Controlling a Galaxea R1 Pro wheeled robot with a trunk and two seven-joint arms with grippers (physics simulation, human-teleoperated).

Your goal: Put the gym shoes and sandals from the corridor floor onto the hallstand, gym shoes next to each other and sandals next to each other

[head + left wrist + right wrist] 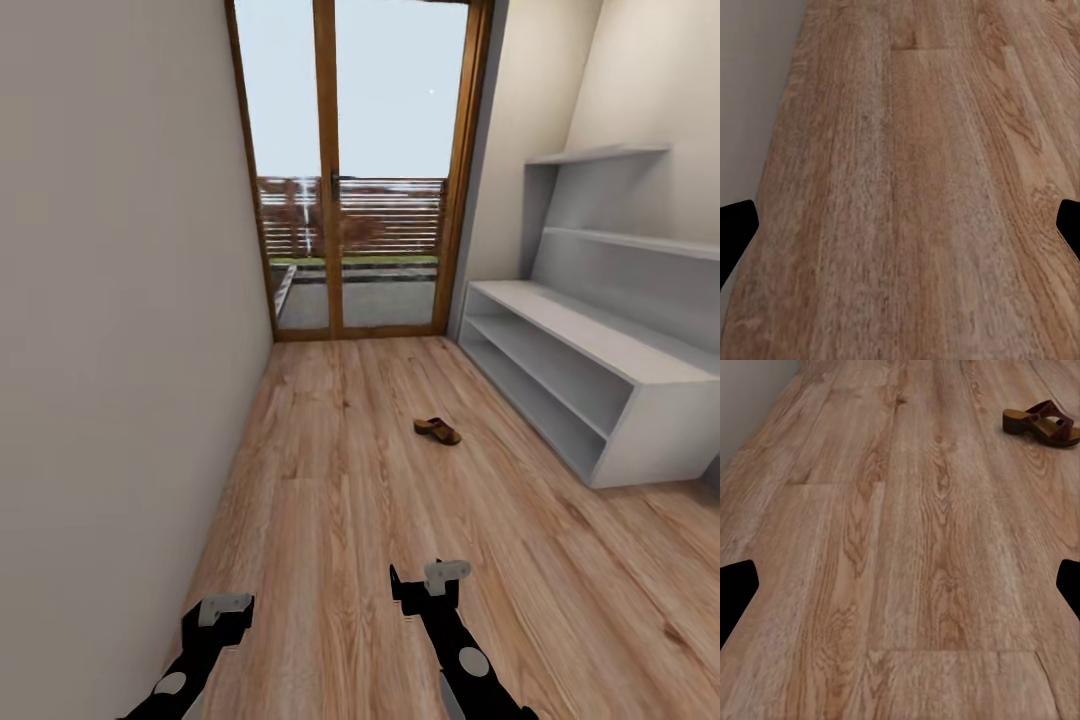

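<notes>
- Here's the corridor: one brown sandal (437, 430) lies alone on the wood floor (330, 500), well ahead of both arms and just short of the rack (600, 400).
- Gym shoes? None to see from here, and the rack's top and open shelves look bare.
- Right gripper (430, 590) hangs low over the planks, fingers spread wide with nothing between them. In the right wrist view the two dark fingertips (736, 592) sit at the frame's edges with bare floor in the gap.
- Left gripper (220, 622) is the same story: fingers (735, 229) parted, empty, only planks and a strip of wall (754, 82) beyond them.
- The key relation: the sandal (1042, 424) sits far out beyond the right fingers and off to their outer, rack-ward side. It is well apart from them, nowhere near reach.
- Right arm is plainly the nearer one; the left is over by the wall, farther off.
- The sandal's long axis runs slantwise across the line the right fingers point along, heel end towards the left wall, toe towards the rack, as far as this small view lets me judge.
- My read: this is the approach phase. The base needs to close in first, then the right fingers must straddle the sandal's narrow width.
</notes>
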